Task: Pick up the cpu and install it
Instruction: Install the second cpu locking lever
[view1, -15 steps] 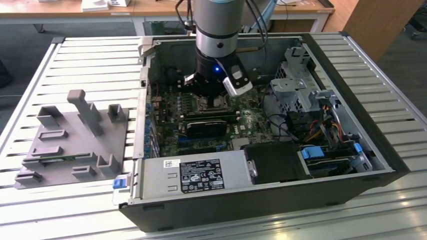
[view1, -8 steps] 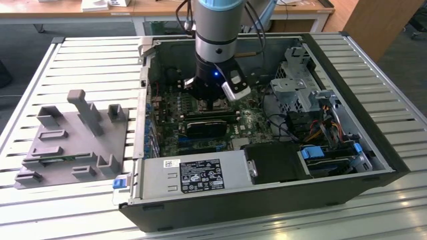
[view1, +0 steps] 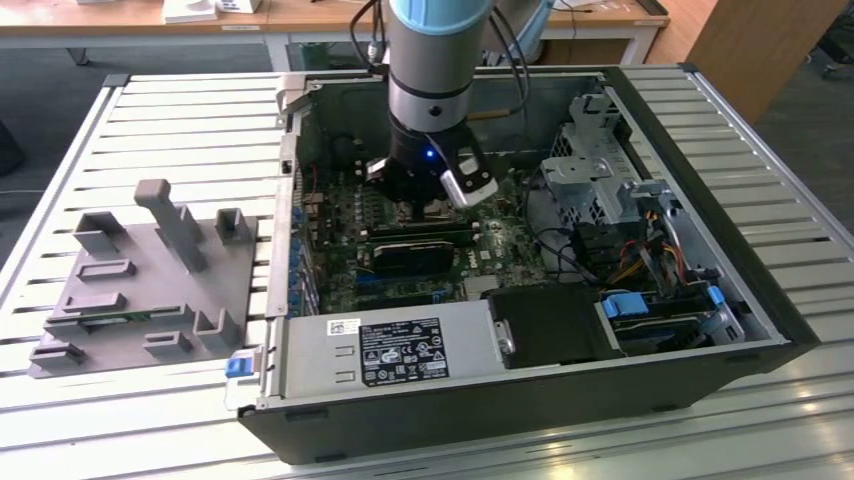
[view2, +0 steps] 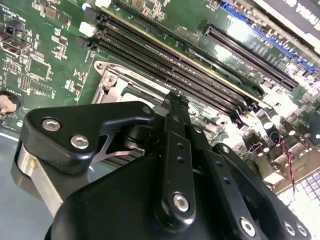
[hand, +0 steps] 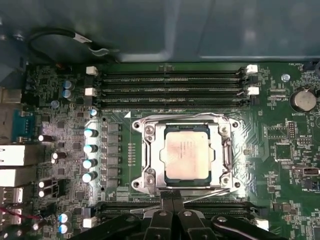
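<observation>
The cpu (hand: 186, 155), a flat square chip with a silver top, lies flat inside the metal socket frame (hand: 186, 152) on the green motherboard (hand: 280, 150), with the frame's lid down around it. My gripper (hand: 173, 201) hangs just beside the socket's edge, over the memory slots (hand: 175, 206), its black fingers (hand: 167, 200) pressed together with nothing between them. In the exterior view the gripper (view1: 430, 208) reaches down into the open computer case (view1: 747, 330) over the board's middle. The second wrist view shows the black finger linkage (view2: 175, 150) above a corner of the socket frame (view2: 112, 80).
Rows of memory slots (hand: 172, 82) flank the socket on both sides. Capacitors (hand: 90, 155) stand beside it. A grey plastic fixture tray (view1: 147, 290) sits on the slatted table at the exterior view's left. The power supply (view1: 387, 350), cables (view1: 574, 250) and drive cage (view1: 601, 160) crowd the case.
</observation>
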